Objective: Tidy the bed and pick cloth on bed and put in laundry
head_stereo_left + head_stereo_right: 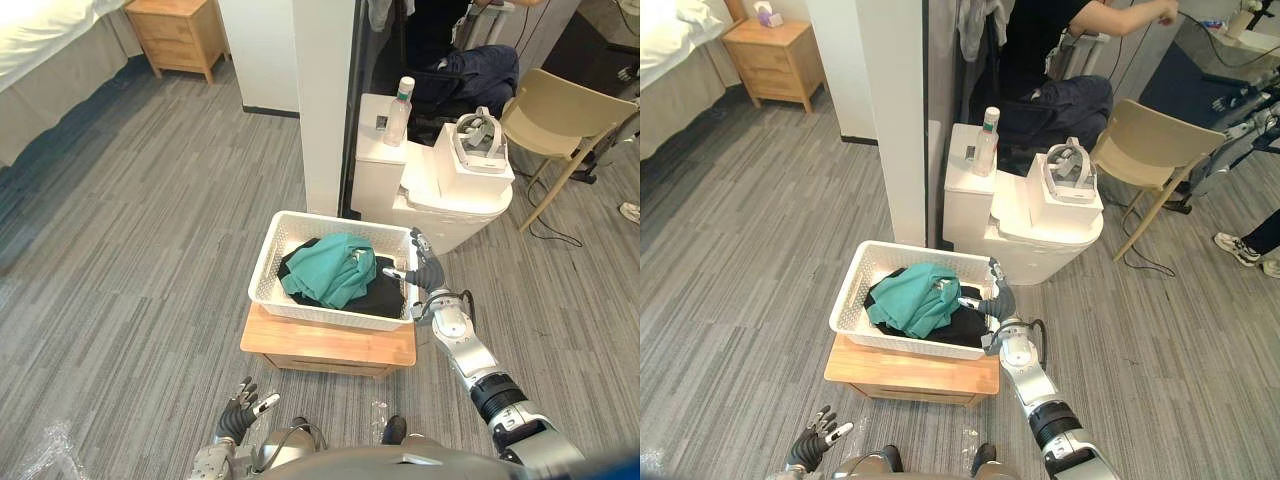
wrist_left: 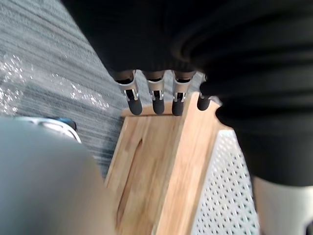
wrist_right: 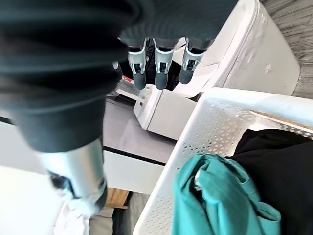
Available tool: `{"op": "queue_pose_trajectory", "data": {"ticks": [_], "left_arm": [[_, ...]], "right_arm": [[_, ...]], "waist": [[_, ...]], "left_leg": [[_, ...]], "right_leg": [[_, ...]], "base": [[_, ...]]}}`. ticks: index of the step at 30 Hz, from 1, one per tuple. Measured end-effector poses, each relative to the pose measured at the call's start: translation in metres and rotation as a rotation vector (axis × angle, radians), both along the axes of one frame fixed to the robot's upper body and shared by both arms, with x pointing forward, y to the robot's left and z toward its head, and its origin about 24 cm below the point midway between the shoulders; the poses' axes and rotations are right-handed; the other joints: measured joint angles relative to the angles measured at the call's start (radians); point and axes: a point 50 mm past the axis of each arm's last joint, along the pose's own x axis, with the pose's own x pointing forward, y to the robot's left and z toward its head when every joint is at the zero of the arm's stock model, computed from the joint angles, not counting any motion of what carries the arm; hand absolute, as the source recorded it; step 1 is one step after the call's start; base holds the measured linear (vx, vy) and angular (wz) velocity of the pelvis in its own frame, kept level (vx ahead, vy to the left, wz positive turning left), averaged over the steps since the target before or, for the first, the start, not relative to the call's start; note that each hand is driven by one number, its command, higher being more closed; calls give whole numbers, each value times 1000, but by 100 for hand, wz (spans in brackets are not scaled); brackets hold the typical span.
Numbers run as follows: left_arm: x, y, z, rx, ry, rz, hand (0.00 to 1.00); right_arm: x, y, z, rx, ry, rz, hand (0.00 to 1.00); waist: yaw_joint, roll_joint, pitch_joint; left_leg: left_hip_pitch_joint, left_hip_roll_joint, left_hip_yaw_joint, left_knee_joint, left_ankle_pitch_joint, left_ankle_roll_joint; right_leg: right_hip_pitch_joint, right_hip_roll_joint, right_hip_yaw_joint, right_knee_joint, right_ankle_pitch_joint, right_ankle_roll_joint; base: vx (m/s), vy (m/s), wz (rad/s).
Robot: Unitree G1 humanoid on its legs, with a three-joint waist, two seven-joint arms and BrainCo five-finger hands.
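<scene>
A white laundry basket (image 1: pixel 264 268) stands on a low wooden stool (image 1: pixel 330 347). In it a teal cloth (image 1: pixel 335 268) is bunched on top of a black cloth (image 1: pixel 386 297). My right hand (image 1: pixel 427 270) hovers over the basket's right rim with straight fingers (image 3: pixel 161 73) and holds nothing. The teal cloth (image 3: pixel 220 196) lies below it in the right wrist view. My left hand (image 1: pixel 240 407) hangs low in front of the stool, its fingers (image 2: pixel 155 100) straight and empty, with the stool's wood (image 2: pixel 156 166) past them.
A white toilet (image 1: pixel 440 195) carrying a bottle (image 1: pixel 398 112) and a boxed headset (image 1: pixel 478 145) stands behind the basket. A white pillar (image 1: pixel 322 100) rises beside it. A beige chair (image 1: pixel 560 118) and a seated person (image 1: pixel 1060 60) are at the back right. The bed (image 1: pixel 40 45) and a nightstand (image 1: pixel 180 35) are far left.
</scene>
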Motion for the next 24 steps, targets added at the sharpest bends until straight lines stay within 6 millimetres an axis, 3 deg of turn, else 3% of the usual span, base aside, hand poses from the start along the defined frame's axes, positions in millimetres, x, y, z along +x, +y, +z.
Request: {"op": "queue_pose_trajectory", "data": {"ticks": [4, 7, 10, 12, 15, 19, 24], "left_arm": [[-14, 4, -6, 14, 59, 64, 0], [-25, 3, -12, 13, 117, 98, 0], [-36, 0, -17, 21, 178, 125, 0], [-41, -2, -20, 30, 215, 147, 0], [-45, -2, -21, 40, 246, 154, 0], [-57, -4, -26, 13, 300, 223, 0], [-59, -9, -31, -37, 382, 241, 0]], "right_arm": [[-18, -28, -21, 29, 90, -145, 0], [-43, -51, -43, 60, 181, -273, 0], [-79, -73, -65, 61, 280, -395, 0], [-114, -89, -84, 85, 366, -497, 0], [-135, -94, -94, 115, 417, -536, 0], [-169, -98, -110, 165, 512, -552, 0], [-202, -83, -129, 293, 654, -500, 0]], "waist": [[-2, 11, -15], [-33, 20, -20], [-57, 29, -26], [-68, 35, -34], [-92, 34, -36], [-93, 43, -51], [-106, 50, -65]], "left_leg": [[17, 1, 16, 0, -7, -10], [26, 3, 41, -2, -13, -14], [42, 7, 61, -4, -21, -18], [58, 11, 85, -4, -27, -23], [62, 14, 90, -4, -27, -23], [76, 16, 92, -4, -27, -23], [80, 16, 92, -4, -30, -29]], "right_leg": [[14, 3, 24, -10, 1, 1], [11, 8, 51, -11, 4, -1], [11, 18, 67, -11, 6, -3], [14, 22, 94, -10, 7, -4], [13, 24, 96, -10, 9, -6], [19, 28, 96, -11, 9, -7], [30, 29, 96, -16, 10, -9]], "base": [[-3, -10, -12], [-19, -8, -25], [-30, -30, -29], [-21, -7, -33], [-36, -23, -10], [-37, -21, -1], [-51, -12, 1]]}}
